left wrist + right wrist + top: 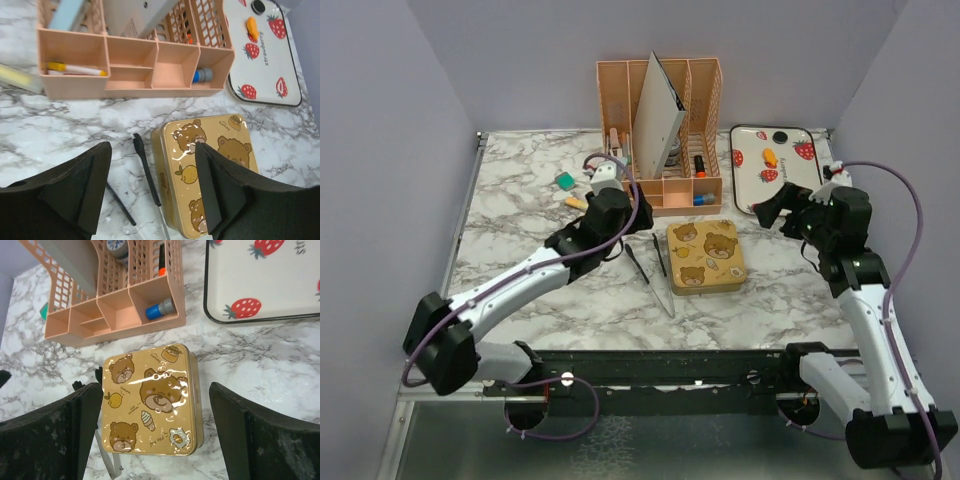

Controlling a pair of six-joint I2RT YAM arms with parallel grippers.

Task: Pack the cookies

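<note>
Black fingers fill the bottom of both wrist views. My left gripper (152, 165) is spread, with nothing between its pads. My right gripper (155, 395) is spread wider and is also empty. They hang on either side of the tin (706, 257).

From the tin, the peach organizer (620, 90) sits close at 12 o'clock, with only a narrow strip of marble between them. The tray (795, 190) lies at 2 o'clock, near the table's right edge. Two thin black tools (640, 262) lie just beside the tin at 9 o'clock, one with a silvery end. The widest bare stretches of table (520, 200) are at 4 and 8 o'clock. Plain walls close off the left, far and right sides.

The tin is a square of glossy gold metal with rounded corners and a bear-print lid, and the lid is on. The organizer is lattice plastic with a grey board (658, 115) leaning in it. The tray is white and smooth with a black rim and strawberry prints.

I count one tin, one tray, one organizer and two arms. Of the cookies, I see one orange-yellow piece (252, 27), and it lies on the tray. I cannot tell what is inside the tin.
</note>
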